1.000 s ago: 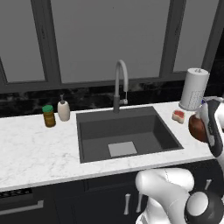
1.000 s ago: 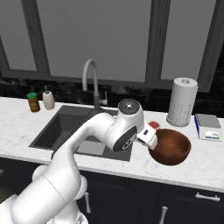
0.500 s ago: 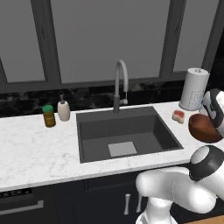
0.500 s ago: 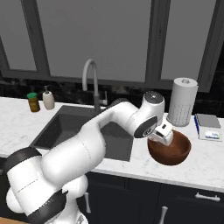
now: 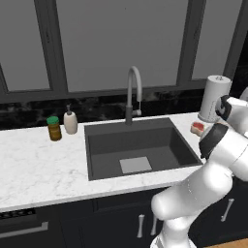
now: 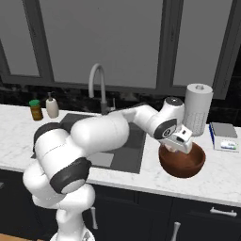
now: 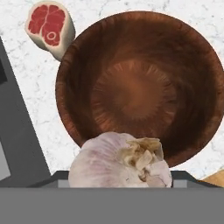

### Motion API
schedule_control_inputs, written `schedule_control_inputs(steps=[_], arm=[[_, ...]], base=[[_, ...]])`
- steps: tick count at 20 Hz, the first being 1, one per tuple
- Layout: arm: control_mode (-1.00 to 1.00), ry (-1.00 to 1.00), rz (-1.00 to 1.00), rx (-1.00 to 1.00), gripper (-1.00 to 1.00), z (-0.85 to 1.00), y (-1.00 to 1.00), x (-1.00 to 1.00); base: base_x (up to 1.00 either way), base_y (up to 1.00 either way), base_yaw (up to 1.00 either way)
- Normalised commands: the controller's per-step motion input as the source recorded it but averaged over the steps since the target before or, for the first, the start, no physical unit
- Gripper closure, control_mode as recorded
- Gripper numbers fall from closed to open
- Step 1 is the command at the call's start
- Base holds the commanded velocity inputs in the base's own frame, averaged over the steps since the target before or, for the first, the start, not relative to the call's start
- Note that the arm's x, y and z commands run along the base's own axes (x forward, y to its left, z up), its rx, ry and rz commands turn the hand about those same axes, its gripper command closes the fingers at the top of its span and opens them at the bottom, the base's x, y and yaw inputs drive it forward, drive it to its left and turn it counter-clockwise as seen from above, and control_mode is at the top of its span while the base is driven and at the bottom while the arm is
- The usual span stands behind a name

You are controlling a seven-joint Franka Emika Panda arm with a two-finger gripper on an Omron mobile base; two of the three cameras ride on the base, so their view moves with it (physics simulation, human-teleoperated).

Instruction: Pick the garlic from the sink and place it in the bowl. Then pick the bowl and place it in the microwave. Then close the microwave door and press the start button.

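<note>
Sink (image 5: 140, 150): dark basin, off to the hand's side, nothing visible inside.
Bowl (image 7: 140, 87): reddish-brown, on the marble counter (image 7: 26, 118), directly under the hand.
Gripper (image 6: 181, 143): over the bowl's rim, clasping the garlic.
Garlic (image 7: 120, 164): pale bulb between the fingertips, above the bowl's near edge.
Red-and-white piece of meat (image 7: 49, 26): beside the bowl.

Def a home kitchen, rendered tho. White marble counter (image 5: 38, 169) w/ a dark sink (image 5: 140, 150) and curved faucet (image 5: 133, 92), soap bottle (image 5: 70, 122) + spice jar (image 5: 54, 128) by the backsplash, paper towel roll (image 6: 197, 109), dark cabinets (image 6: 197, 214) below, big windows (image 5: 116, 43) behind.
</note>
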Motion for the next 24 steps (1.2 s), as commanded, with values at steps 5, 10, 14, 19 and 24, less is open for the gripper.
schedule_control_inputs(steps=[5, 10, 14, 19, 24], arm=[[-1.0, 0.05, 0.07, 0.04, 1.0, -0.28, -0.38, 0.28], [-1.0, 0.06, 0.06, 0.0, 1.0, -0.52, -0.01, 0.09], [-1.0, 0.11, 0.03, 0.0, 1.0, -0.34, 0.0, 0.19], [-1.0, 0.15, 0.0, 0.0, 1.0, -0.27, 0.01, 0.17], [-1.0, 0.13, 0.0, 0.0, -1.0, -0.43, 0.09, 0.16]], base=[[0.0, 0.0, 0.0], [0.0, 0.0, 0.0], [0.0, 0.0, 0.0], [0.0, 0.0, 0.0], [0.0, 0.0, 0.0]])
